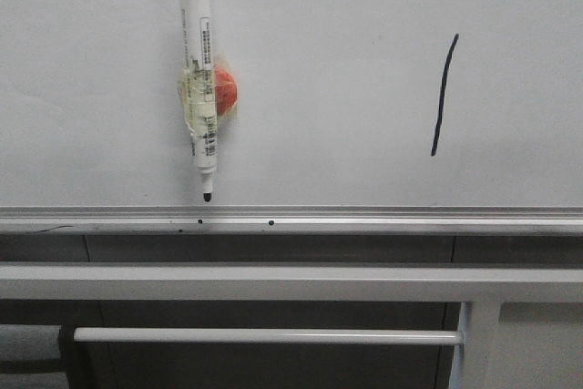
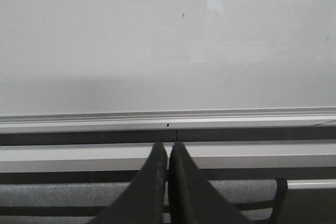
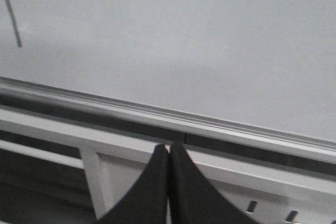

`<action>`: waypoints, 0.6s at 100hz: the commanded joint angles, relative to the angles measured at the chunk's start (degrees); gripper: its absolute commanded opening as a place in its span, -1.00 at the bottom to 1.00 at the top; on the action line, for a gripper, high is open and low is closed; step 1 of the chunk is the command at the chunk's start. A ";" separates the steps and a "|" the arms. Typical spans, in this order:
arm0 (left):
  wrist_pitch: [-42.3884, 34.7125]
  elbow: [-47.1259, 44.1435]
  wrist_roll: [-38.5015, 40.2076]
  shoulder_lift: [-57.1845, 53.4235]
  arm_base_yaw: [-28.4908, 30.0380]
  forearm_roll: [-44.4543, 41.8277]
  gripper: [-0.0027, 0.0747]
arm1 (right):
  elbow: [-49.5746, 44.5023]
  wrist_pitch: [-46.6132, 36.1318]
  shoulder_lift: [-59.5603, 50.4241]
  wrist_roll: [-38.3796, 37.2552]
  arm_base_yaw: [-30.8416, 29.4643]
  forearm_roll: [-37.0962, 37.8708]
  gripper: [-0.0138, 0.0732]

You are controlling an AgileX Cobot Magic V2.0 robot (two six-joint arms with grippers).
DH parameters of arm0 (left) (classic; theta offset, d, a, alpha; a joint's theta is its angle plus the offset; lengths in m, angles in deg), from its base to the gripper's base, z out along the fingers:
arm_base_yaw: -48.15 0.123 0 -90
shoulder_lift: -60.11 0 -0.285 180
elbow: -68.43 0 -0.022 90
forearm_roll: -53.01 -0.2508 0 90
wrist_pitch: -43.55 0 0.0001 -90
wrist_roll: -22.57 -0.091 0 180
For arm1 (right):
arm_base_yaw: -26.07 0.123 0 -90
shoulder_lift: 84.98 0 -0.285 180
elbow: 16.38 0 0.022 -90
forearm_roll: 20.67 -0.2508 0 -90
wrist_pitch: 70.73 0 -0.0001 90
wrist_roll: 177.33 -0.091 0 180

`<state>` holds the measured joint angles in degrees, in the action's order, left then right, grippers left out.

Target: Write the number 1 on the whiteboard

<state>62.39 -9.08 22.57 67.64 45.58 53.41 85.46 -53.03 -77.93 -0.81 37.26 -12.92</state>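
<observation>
While marker hangs on whiteboard at 10 o'clock of front view, cap up, tip down just above silver edge rail, orange lump taped behind barrel. Number 1 at 2 o'clock: thin black stroke, slightly slanted, well apart from marker. Left claw pressed together, holding nothing, below rail. Right claw likewise together, empty; stroke's lower end at 10 o'clock in its wrist view. Grey bars, white rod beneath.
</observation>
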 commanded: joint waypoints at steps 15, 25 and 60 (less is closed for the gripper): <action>-4.04 -0.36 0.00 -1.30 0.08 0.54 -0.98 | -1.39 -1.40 -0.66 0.22 -9.83 -0.37 -0.83; -4.04 -0.36 0.00 -1.30 0.08 0.54 -0.98 | -1.39 -1.13 -0.66 0.22 -12.80 -0.37 -0.83; -4.04 -0.36 0.00 -1.30 0.08 0.54 -0.98 | -1.39 0.99 -0.66 0.22 -19.31 -0.85 -0.83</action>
<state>62.39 -9.08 22.57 67.64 45.58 53.41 85.64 -51.54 -77.93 -0.81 19.65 -13.74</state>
